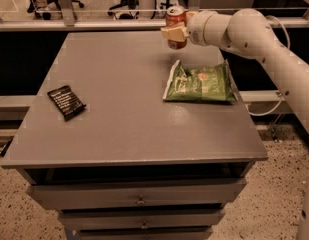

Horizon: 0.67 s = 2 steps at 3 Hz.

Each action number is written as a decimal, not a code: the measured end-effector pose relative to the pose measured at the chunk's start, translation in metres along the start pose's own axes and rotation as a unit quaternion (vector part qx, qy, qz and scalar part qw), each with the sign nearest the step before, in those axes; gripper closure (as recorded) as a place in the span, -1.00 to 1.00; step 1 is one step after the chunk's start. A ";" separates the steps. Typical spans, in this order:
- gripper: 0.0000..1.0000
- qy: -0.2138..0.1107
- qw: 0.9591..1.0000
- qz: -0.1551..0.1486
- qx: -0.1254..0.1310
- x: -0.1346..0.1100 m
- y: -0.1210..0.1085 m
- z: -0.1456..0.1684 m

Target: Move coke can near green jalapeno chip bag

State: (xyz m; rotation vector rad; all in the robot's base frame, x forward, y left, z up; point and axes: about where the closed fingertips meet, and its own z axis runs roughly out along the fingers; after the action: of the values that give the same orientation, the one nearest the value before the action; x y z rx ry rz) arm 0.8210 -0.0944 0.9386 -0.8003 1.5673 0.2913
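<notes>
The coke can (176,20) is a small red can with a silver top, held upright in the air above the far part of the table. My gripper (175,33) is shut on the coke can, its tan fingers clasping the can's middle, with the white arm reaching in from the right. The green jalapeno chip bag (200,82) lies flat on the table's right side, in front of and slightly right of the can, apart from it.
A small black rectangular packet (66,101) lies on the left side of the grey table (124,119). Drawers sit below the tabletop. A rail and chair legs stand behind the table's far edge.
</notes>
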 end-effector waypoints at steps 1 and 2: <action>1.00 0.017 0.999 -0.006 0.037 0.009 -0.036 -0.029; 1.00 0.028 0.998 0.013 0.052 0.024 -0.046 -0.051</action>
State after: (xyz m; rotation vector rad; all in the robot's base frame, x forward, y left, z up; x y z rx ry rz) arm 0.8118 -0.1667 0.9377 -0.7144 1.6324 0.2059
